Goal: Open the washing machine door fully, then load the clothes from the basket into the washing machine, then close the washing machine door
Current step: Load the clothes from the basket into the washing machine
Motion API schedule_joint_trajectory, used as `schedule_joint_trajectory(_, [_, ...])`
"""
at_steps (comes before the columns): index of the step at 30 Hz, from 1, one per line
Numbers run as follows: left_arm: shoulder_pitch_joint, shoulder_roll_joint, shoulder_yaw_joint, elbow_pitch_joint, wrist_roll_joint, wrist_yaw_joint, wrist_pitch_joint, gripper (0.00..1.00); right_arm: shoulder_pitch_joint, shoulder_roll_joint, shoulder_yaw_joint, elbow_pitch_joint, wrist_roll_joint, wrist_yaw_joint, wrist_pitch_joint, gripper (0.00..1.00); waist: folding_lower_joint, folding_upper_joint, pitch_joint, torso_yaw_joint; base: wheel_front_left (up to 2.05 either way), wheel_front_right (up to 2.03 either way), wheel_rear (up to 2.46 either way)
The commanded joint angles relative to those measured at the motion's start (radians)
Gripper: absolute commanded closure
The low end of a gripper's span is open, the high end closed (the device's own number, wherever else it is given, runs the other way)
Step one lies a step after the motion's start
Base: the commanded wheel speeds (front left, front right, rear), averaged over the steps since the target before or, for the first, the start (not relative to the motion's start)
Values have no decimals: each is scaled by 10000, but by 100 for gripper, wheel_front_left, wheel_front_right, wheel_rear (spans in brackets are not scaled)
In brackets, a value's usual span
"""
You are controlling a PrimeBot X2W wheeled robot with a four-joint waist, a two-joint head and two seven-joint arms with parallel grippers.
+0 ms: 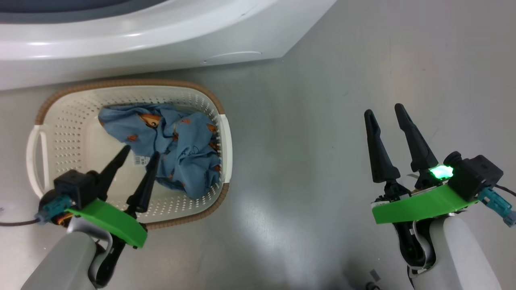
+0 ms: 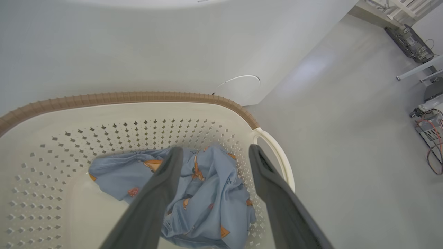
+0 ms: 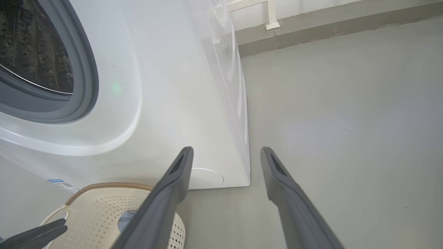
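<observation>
Clothes (image 1: 181, 157) being presented in basket (image 1: 121, 85), centre-left.
Judged soft, light, limp; bunched fold being favoured for pinching. Left gripper (image 1: 141, 152), right gripper (image 1: 383, 109) being held wide, empty.

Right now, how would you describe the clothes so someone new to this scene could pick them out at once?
Find the big white washing machine; on the grey floor in front of it sits a cream perforated basket with a brown rim. The clothes lie crumpled in its right half: the one soft thing there, light blue with small orange-brown figures.
</observation>
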Motion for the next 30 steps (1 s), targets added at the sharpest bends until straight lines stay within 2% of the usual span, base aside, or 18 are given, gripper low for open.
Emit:
schedule_joint_trajectory(1, [-121, 379, 162, -39, -107, -30, -82, 0, -60, 52, 255, -272, 29, 16, -48, 0, 0, 0, 200, -109, 0, 0, 0])
schedule_joint_trajectory(17, [-2361, 695, -3678, 1668, -2440, -30, 355, 0, -342, 53, 466, -432, 229, 16, -48, 0, 0, 0, 1151, -407, 0, 0, 0])
schedule_joint_trajectory(22, [-2892, 756, -4570, 1990, -3414, -30, 749, 0, -403, 53, 564, -474, 257, 16, -48, 0, 0, 0, 1378, -536, 0, 0, 0])
schedule_joint_trajectory(30, [-3803, 720, -5442, 2887, -4629, -30, 1335, 0, -490, 53, 784, -458, 331, 16, -48, 0, 0, 0, 1656, -746, 0, 0, 0])
